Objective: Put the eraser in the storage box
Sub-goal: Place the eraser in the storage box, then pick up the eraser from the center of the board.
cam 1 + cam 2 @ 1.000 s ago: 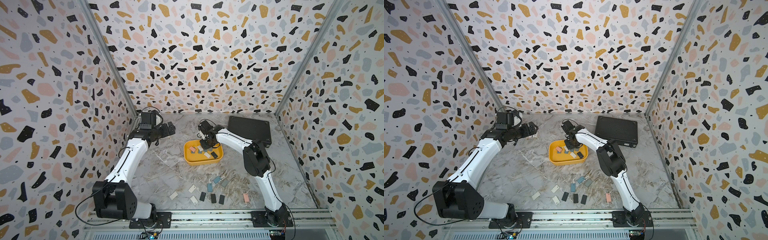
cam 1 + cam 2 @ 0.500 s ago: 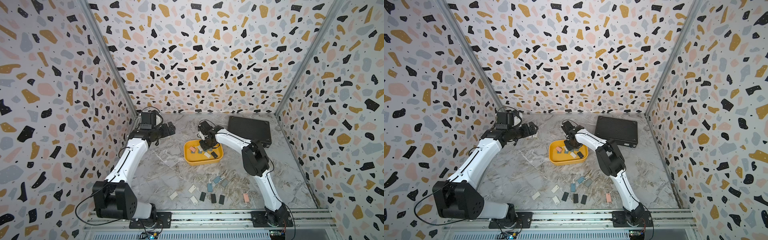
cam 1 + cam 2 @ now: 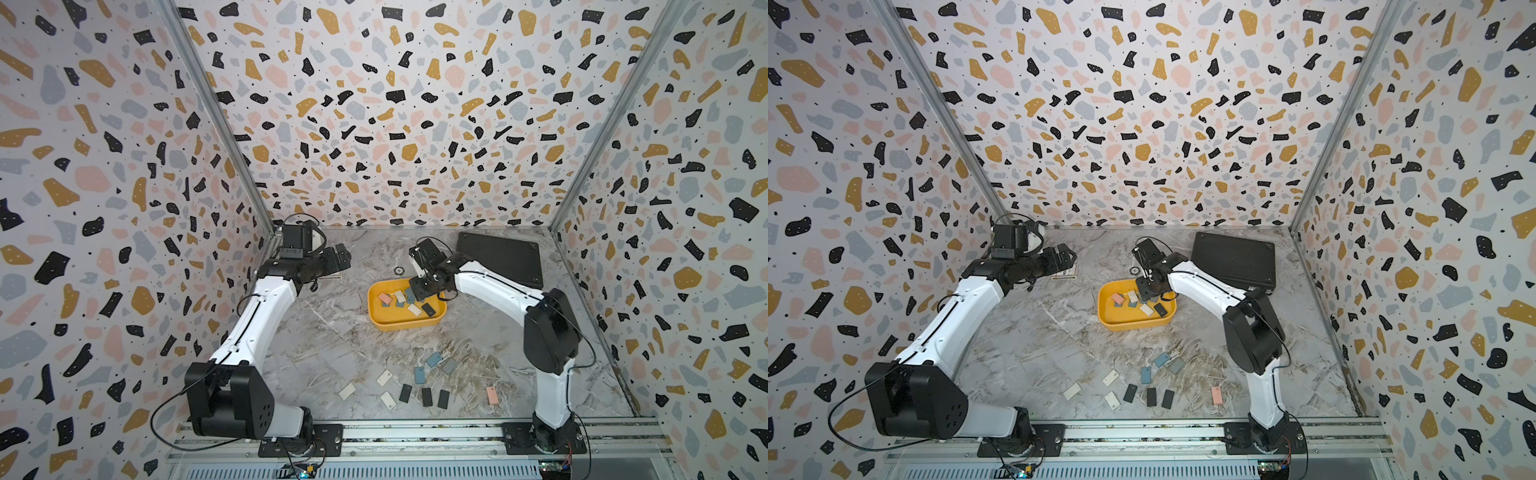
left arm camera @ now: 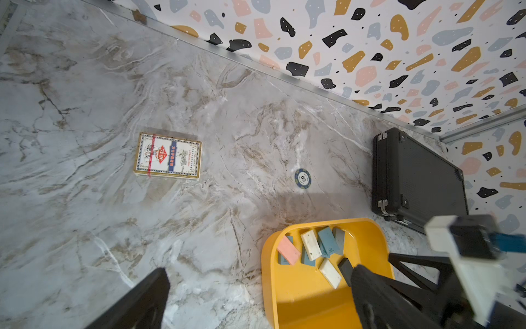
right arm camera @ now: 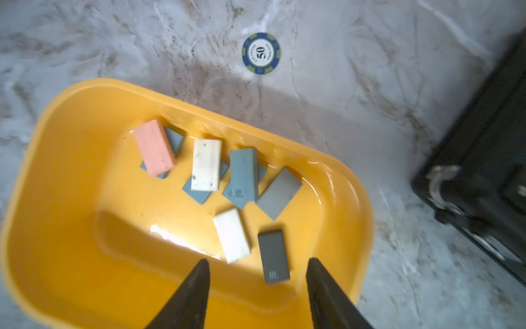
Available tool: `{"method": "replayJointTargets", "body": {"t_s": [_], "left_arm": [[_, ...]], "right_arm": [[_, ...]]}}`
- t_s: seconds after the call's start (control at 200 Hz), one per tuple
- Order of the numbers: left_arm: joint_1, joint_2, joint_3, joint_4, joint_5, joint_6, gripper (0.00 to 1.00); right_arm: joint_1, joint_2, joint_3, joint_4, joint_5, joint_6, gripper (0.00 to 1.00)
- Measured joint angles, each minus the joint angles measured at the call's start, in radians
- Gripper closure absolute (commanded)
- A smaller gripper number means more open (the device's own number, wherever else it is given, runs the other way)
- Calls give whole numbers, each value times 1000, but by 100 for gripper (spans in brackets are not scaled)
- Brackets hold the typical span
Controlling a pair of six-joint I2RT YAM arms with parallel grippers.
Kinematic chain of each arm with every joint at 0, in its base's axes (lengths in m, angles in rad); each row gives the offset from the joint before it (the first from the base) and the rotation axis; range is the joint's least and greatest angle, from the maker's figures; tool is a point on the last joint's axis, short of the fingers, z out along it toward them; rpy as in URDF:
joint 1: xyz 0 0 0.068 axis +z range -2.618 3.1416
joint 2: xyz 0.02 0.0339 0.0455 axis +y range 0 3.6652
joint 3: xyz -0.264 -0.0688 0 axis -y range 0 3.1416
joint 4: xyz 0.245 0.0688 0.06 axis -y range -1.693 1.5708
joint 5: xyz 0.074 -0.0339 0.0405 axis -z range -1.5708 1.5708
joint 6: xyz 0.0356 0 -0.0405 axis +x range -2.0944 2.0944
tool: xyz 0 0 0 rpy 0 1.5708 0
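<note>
The yellow storage box (image 3: 405,326) (image 3: 1133,324) (image 5: 367,216) (image 4: 266,270) sits mid-table and holds several erasers: pink, white, blue and grey. A dark grey eraser (image 5: 273,257) (image 3: 428,309) lies flat on the box floor. My right gripper (image 5: 257,260) (image 3: 420,290) (image 3: 1148,293) hovers over the box's back right part, open, with nothing between its fingers. That dark eraser lies below the gap, just past the fingertips. My left gripper (image 4: 259,272) (image 3: 338,257) hangs wide open and empty at the back left, away from the box.
Several loose erasers (image 3: 422,374) lie near the table's front edge, a pink one (image 3: 492,395) furthest right. A black case (image 3: 498,257) lies at the back right. A poker chip (image 5: 261,53) lies just behind the box. A card pack (image 4: 168,156) sits under the left gripper.
My right gripper was shut and now stands open above the storage box, having shifted to the right. The left arm has not moved.
</note>
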Motion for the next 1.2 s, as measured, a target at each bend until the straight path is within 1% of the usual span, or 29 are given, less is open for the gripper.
{"method": "replayJointTargets", "body": {"t_s": [0.105, 0.25, 0.39, 0.506, 0.666, 0.836, 1.201], "left_arm": [[0, 0, 0, 1, 2, 0, 0], [0, 0, 0, 2, 8, -2, 1], [0, 0, 0, 7, 17, -4, 1], [0, 0, 0, 7, 20, -4, 0], [0, -2, 0, 7, 21, -4, 1], [0, -5, 0, 8, 21, -4, 1], [0, -5, -1, 11, 24, -16, 0]], "right_arm": [[2, -179, -157, 17, 6, 51, 40], [5, -367, -386, 25, 6, 142, 40], [11, -460, -591, 4, -3, 237, 40], [21, -497, -699, -17, -34, 309, 40], [36, -555, -768, -17, -95, 387, 40], [39, -583, -806, 3, -158, 428, 40], [39, -435, -819, 97, -291, 439, 41]]}}
